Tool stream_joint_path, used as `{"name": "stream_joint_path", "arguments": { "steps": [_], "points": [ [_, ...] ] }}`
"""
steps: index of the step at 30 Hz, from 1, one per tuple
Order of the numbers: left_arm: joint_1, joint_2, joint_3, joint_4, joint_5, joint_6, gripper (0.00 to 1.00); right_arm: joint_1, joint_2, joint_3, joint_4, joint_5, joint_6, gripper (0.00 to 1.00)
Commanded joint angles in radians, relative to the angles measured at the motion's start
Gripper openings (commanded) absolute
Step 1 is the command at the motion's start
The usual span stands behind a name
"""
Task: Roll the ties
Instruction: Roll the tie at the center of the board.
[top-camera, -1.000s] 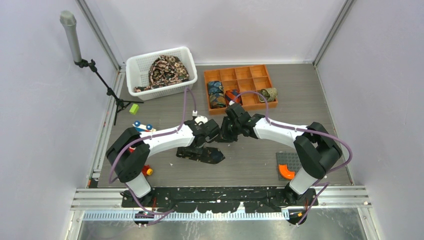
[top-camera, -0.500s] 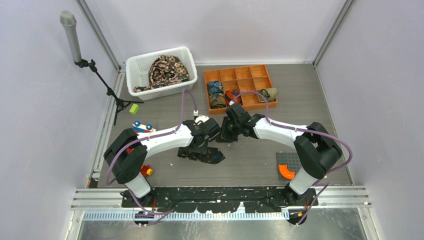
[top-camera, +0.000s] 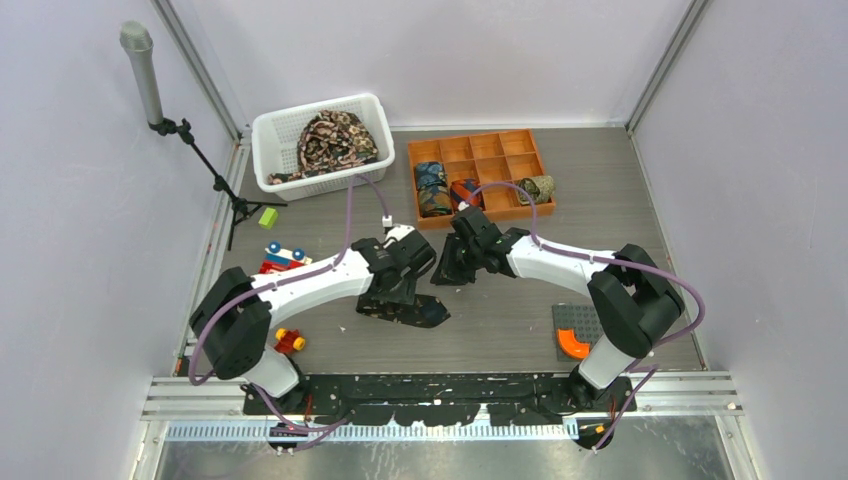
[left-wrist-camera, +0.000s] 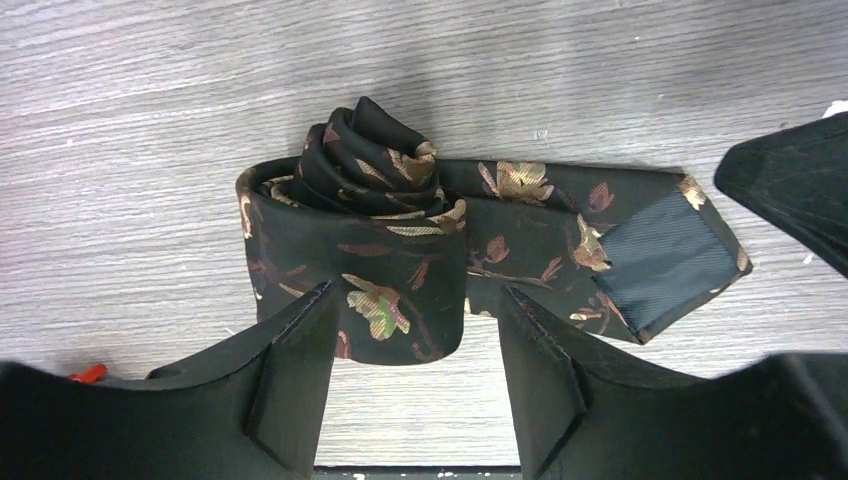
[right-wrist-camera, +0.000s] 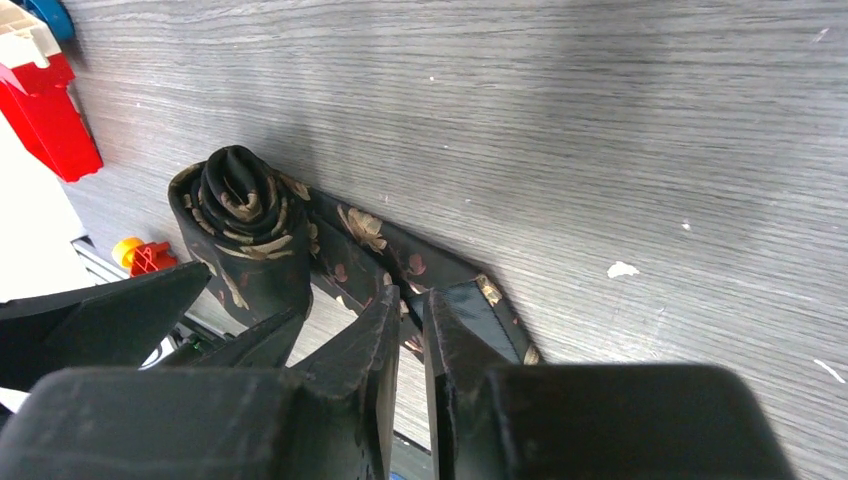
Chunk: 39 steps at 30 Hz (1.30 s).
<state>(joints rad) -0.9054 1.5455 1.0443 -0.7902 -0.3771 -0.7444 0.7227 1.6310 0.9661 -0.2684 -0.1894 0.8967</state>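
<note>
Tie in hand: the black floral tie (left-wrist-camera: 500, 250) is lying on the table (left-wrist-camera: 150, 100), partly wound, directly ahead of the left gripper (left-wrist-camera: 415, 295).
Left fingers: the fingers (left-wrist-camera: 300, 350) are standing well apart and clamping nothing. The wound part is sitting under the left tip, with the right tip just past its right side.
Roll: the roll (left-wrist-camera: 385, 165) is showing its spiral face to both wrist cameras, and it appears to be lying on its side. Its axis is running roughly along the reach of the left fingers, not across them.
Unwound length: its long axis is running sideways out of the roll, crosswise to the left fingers and toward the right gripper (right-wrist-camera: 408, 300).
Loose end: the loose end (left-wrist-camera: 655, 255) is pointing away from the roll with its plain dark lining turned up. It is lying just beyond the right fingertips.
Right fingers: these fingers (right-wrist-camera: 375, 340) are drawn together to a thin slit with nothing visible between them. Whether they are touching the cloth cannot be told.
Nearer arm: the left is sitting at the roll, the right at the loose end.
Coming move, as a judgement: the winding is likely turning on the roll's own axis, with the roll travelling along the flat length toward the right fingers while they are steadying the end.
Done so far: finished rolls (top-camera: 432, 188) are resting in the orange tray (top-camera: 520, 135), well beyond both sets of fingers.
</note>
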Motion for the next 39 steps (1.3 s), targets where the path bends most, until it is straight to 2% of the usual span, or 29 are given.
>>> {"name": "stream_joint_path", "arguments": {
  "steps": [1, 7, 12, 15, 18, 31, 39],
  "points": [
    [0.020, -0.070, -0.007, 0.002, 0.004, 0.022, 0.61, 0.015, -0.052, 0.022, 0.040, -0.018, 0.001, 0.22],
    [0.046, -0.133, -0.021, -0.012, 0.012, 0.037, 0.61, 0.041, -0.053, 0.035, 0.068, -0.033, 0.001, 0.31],
    [0.106, -0.232, -0.050, -0.011, 0.036, 0.080, 0.62, 0.086, -0.044, 0.057, 0.088, -0.035, -0.003, 0.45],
    [0.166, -0.310, -0.090, 0.024, 0.093, 0.130, 0.67, 0.114, -0.026, 0.078, 0.098, -0.037, -0.008, 0.51],
    [0.216, -0.366, -0.112, 0.040, 0.138, 0.190, 0.77, 0.141, 0.001, 0.110, 0.101, -0.039, -0.011, 0.56],
    [0.477, -0.512, -0.284, 0.190, 0.431, 0.259, 0.90, 0.212, 0.148, 0.243, 0.048, -0.035, -0.030, 0.59],
    [0.624, -0.513, -0.388, 0.300, 0.638, 0.197, 0.86, 0.214, 0.194, 0.267, 0.018, -0.015, -0.030, 0.51]
  ]
}}
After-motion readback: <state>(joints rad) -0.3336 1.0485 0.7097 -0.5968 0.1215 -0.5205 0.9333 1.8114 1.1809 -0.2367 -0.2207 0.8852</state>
